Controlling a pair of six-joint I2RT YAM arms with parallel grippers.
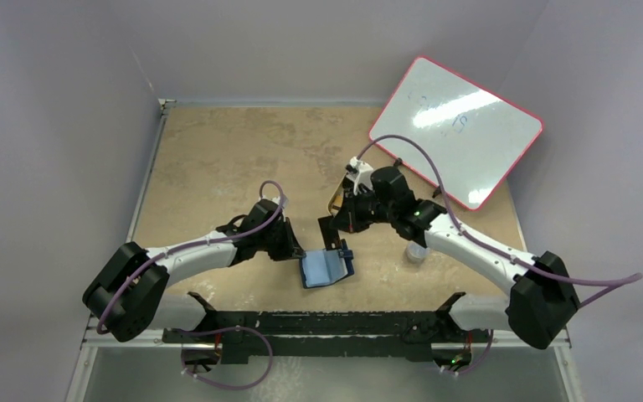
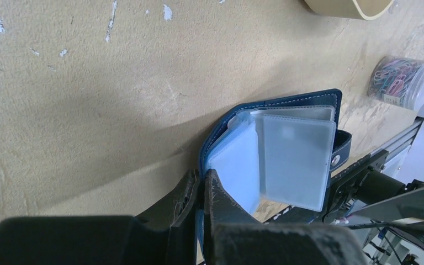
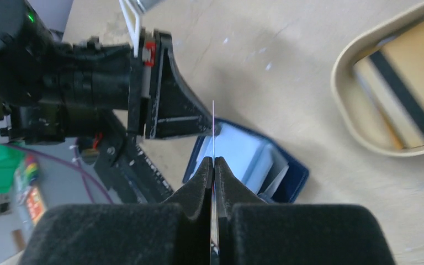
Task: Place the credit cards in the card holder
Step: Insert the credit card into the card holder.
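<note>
The navy card holder (image 1: pixel 326 268) lies open near the table's front, pale clear sleeves fanned out; it also shows in the left wrist view (image 2: pixel 276 149) and the right wrist view (image 3: pixel 254 157). My left gripper (image 1: pixel 296 251) (image 2: pixel 203 179) is shut on the holder's left cover edge. My right gripper (image 1: pixel 341 219) (image 3: pixel 213 163) is shut on a thin dark credit card (image 1: pixel 328 232), seen edge-on (image 3: pixel 213 130), held upright just above the open holder. A gold card with a black stripe (image 3: pixel 403 88) lies in the tan tray (image 3: pixel 396 149).
The tan tray (image 1: pixel 335 201) is mostly hidden under my right arm. A clear tub of paper clips (image 1: pixel 417 251) (image 2: pixel 400 81) stands right of the holder. A red-edged whiteboard (image 1: pixel 456 130) leans at the back right. The rail (image 1: pixel 318 322) runs along the front edge.
</note>
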